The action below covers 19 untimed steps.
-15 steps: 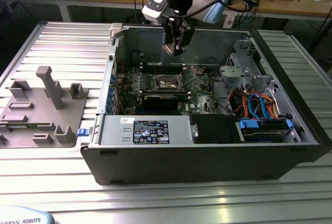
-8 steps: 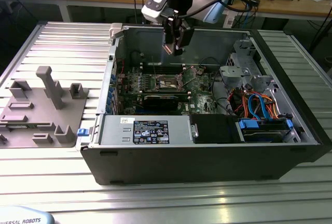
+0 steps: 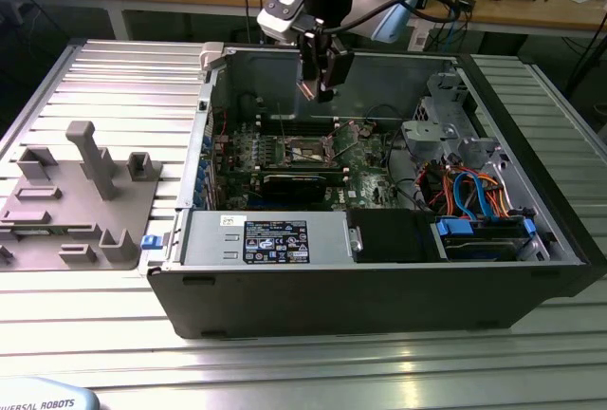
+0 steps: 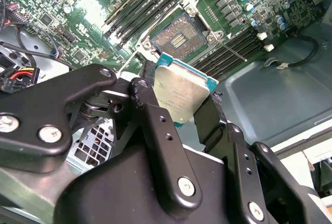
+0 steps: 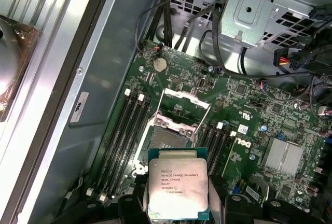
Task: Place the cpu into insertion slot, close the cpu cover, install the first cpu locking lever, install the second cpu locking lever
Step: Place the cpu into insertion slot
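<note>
My gripper (image 3: 318, 87) hangs inside the open computer case (image 3: 379, 287), above the green motherboard (image 3: 365, 168). It is shut on the cpu (image 4: 181, 92), a flat square chip with a silver-grey top, held by two opposite edges between the black fingers (image 4: 150, 115). In the first wrist view the cpu (image 5: 178, 182) sits a little above and to one side of the insertion slot (image 5: 168, 141), a dark square recess with a metal rim. The slot (image 4: 179, 35) lies bare. The cpu cover (image 5: 187, 98) stands swung open at the slot's far edge. A thin lever (image 4: 236, 54) sticks out beside the socket.
Long black memory slots (image 5: 122, 141) flank the socket on both sides. A power supply (image 3: 270, 237) and a drive cage with blue and orange cables (image 3: 474, 196) fill the case's near and right parts. A grey fixture block (image 3: 81, 196) rests on the table at the exterior view's left.
</note>
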Available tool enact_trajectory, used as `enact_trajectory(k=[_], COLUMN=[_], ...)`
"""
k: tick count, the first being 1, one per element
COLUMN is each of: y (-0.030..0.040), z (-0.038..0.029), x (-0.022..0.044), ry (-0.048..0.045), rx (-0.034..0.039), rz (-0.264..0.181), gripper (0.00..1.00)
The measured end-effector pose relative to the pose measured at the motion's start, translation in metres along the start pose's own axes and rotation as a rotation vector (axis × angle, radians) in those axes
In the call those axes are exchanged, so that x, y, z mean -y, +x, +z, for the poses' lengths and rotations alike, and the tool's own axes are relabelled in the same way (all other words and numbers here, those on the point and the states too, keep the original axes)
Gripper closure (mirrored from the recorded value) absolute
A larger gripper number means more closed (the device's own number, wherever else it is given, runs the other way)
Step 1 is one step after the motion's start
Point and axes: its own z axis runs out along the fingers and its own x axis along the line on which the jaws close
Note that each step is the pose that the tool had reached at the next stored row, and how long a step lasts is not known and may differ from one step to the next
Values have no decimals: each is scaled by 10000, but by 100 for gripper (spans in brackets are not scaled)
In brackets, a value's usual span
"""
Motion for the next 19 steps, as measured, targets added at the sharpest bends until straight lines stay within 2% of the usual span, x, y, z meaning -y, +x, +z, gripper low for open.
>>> enact_trajectory(k=[19], y=[0], z=[7], x=[1], ry=[-3], rx=[26], rz=[478], gripper=[46])
